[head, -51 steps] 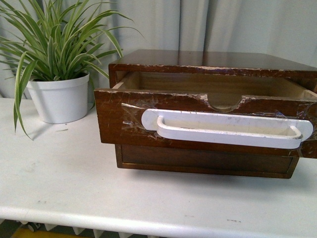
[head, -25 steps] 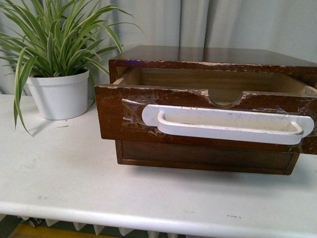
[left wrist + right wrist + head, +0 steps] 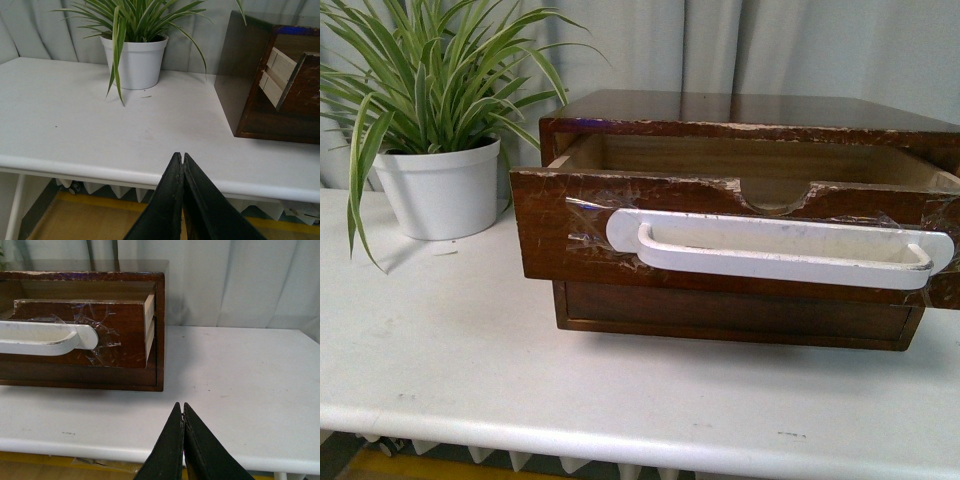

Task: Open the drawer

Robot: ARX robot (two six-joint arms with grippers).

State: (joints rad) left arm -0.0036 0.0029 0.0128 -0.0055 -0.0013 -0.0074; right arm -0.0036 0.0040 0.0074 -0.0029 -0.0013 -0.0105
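The dark brown drawer [image 3: 550,235] with a long white taped-on handle [image 3: 780,250], a half-round notch and a chipped edge stands pulled out of the wooden cabinet [image 3: 740,112]; its pale inside shows. It also shows in the right wrist view [image 3: 120,330] and, at its corner, in the left wrist view [image 3: 300,85]. My left gripper [image 3: 182,159] is shut and empty, back over the table's front edge, apart from the cabinet. My right gripper [image 3: 182,407] is shut and empty, near the front edge, to the right of the drawer. Neither arm shows in the front view.
A plain lower drawer [image 3: 735,315] without a handle sits shut under the open one. A spider plant in a white pot [image 3: 440,190] stands on the white table [image 3: 520,380] left of the cabinet. Grey curtains hang behind.
The front view has shifted slightly; the drawer and cabinet sit a little higher in frame than earlier. The drawer stays pulled out.
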